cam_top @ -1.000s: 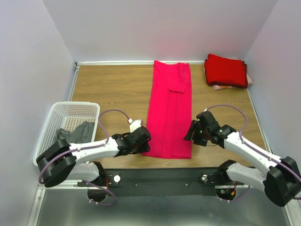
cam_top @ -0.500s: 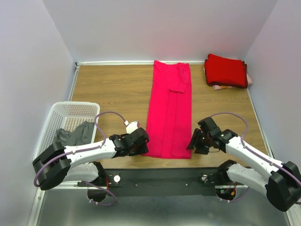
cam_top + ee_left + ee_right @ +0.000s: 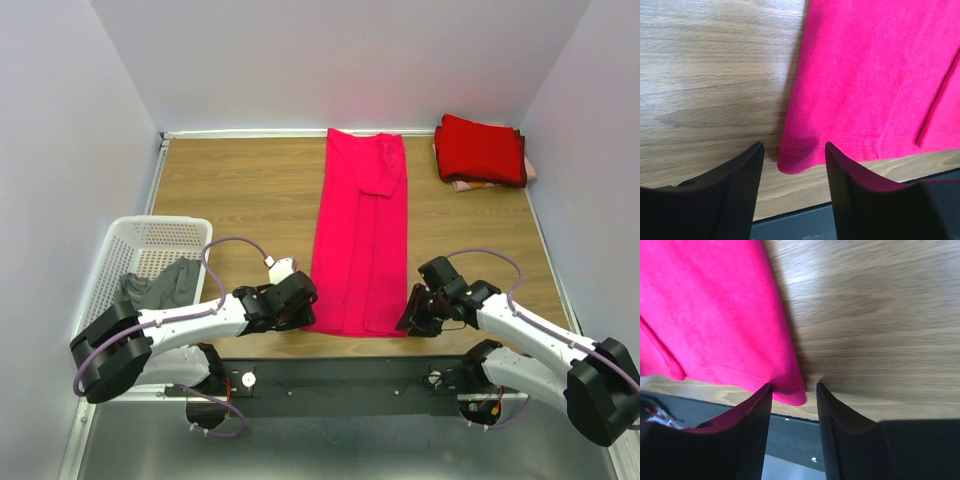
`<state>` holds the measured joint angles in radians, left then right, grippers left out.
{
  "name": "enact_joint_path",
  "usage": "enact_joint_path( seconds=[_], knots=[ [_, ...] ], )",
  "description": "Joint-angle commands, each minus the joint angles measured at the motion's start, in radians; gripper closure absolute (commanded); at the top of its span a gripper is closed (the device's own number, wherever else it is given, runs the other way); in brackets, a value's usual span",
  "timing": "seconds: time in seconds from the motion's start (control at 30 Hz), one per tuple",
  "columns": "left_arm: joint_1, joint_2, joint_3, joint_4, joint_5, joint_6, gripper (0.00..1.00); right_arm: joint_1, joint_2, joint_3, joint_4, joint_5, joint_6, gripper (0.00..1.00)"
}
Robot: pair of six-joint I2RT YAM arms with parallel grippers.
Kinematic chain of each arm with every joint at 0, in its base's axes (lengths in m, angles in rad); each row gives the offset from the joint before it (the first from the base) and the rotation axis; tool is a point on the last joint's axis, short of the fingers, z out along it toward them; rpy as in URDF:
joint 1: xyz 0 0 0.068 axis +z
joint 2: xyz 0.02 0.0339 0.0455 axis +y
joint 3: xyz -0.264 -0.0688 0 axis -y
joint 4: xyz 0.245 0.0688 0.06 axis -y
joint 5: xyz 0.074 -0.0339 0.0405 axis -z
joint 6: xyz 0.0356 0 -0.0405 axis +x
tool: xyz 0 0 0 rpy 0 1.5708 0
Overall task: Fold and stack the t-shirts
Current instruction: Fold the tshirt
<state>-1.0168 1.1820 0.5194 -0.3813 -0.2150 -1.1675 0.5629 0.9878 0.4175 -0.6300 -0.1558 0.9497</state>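
Hiding under their own black wrist, the fingers of the left hand could not be seen from above; only the wrist camera showed them. The left hand [image 3: 794,146] held its fingers wide apart, with the near left corner of the bright pink-red t-shirt [image 3: 362,235] lying between them, not pinched. The right hand [image 3: 794,386] kept a narrower gap around the near right corner and was not squeezing it either. Up close, most of the shirt was cut off. It lay flat in the middle of the bench [image 3: 240,185], folded into one long strip with a stitched hem. The deeper red t-shirts [image 3: 481,150] sat piled in the far right corner, with something pale beneath, too small to name. A grey cloth [image 3: 165,283] in the white basket [image 3: 160,220] was partly behind the left arm [image 3: 190,320].
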Motion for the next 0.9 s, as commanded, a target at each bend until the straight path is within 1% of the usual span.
enact_joint_path(
  seconds=[0.0, 0.13, 0.17, 0.27, 0.3, 0.33, 0.37, 0.43, 0.47, 0.5, 0.53, 0.6, 0.67, 0.73, 0.77, 0.87],
  knots=[
    [-0.008, 0.022, -0.018, 0.001, -0.011, -0.004, 0.41, 0.025, 0.025, -0.043, 0.053, -0.028, 0.038, 0.52],
    [-0.008, 0.033, -0.013, 0.01, -0.012, -0.003, 0.47, 0.034, 0.037, -0.052, 0.075, -0.019, 0.05, 0.53],
    [-0.008, 0.034, -0.021, 0.019, -0.004, -0.001, 0.51, 0.035, 0.032, -0.054, 0.078, -0.018, 0.054, 0.57],
    [-0.008, 0.05, -0.036, 0.056, 0.02, 0.005, 0.6, 0.035, 0.019, -0.057, 0.079, -0.007, 0.063, 0.59],
    [-0.008, 0.065, -0.035, 0.07, 0.026, 0.015, 0.63, 0.035, 0.011, -0.057, 0.078, -0.004, 0.064, 0.62],
    [-0.012, 0.071, -0.032, 0.076, 0.032, 0.019, 0.7, 0.035, 0.006, -0.059, 0.078, -0.001, 0.064, 0.68],
    [-0.016, 0.077, -0.027, 0.081, 0.034, 0.025, 0.73, 0.035, 0.003, -0.059, 0.078, -0.001, 0.064, 0.71],
    [-0.029, 0.088, -0.015, 0.088, 0.032, 0.038, 0.79, 0.035, -0.001, -0.051, 0.078, -0.001, 0.061, 0.82],
    [-0.037, 0.093, -0.003, 0.09, 0.031, 0.042, 0.85, 0.035, 0.0, -0.045, 0.073, 0.001, 0.055, 0.87],
    [-0.052, 0.094, 0.005, 0.09, 0.029, 0.043, 0.96, 0.035, -0.003, -0.037, 0.061, 0.001, 0.049, 0.89],
    [-0.058, 0.097, 0.017, 0.082, 0.029, 0.039, 1.0, 0.037, -0.009, -0.016, 0.05, 0.001, 0.035, 0.94],
    [-0.078, 0.096, 0.022, 0.079, 0.034, 0.031, 1.0, 0.046, -0.02, 0.006, 0.003, 0.01, 0.021, 0.96],
    [-0.123, 0.091, 0.025, 0.068, 0.035, 0.006, 1.0, 0.08, -0.049, 0.029, -0.029, 0.021, 0.021, 0.99],
    [-0.161, 0.093, 0.033, 0.062, 0.039, -0.033, 1.0, 0.118, -0.063, 0.024, -0.062, 0.018, 0.052, 0.99],
    [-0.198, 0.097, 0.043, 0.058, 0.043, -0.044, 1.0, 0.152, -0.08, 0.024, -0.069, 0.031, 0.066, 0.99],
    [-0.226, 0.122, 0.082, 0.039, 0.043, -0.058, 1.0, 0.166, -0.113, 0.05, -0.108, 0.082, 0.083, 0.99]
  ],
)
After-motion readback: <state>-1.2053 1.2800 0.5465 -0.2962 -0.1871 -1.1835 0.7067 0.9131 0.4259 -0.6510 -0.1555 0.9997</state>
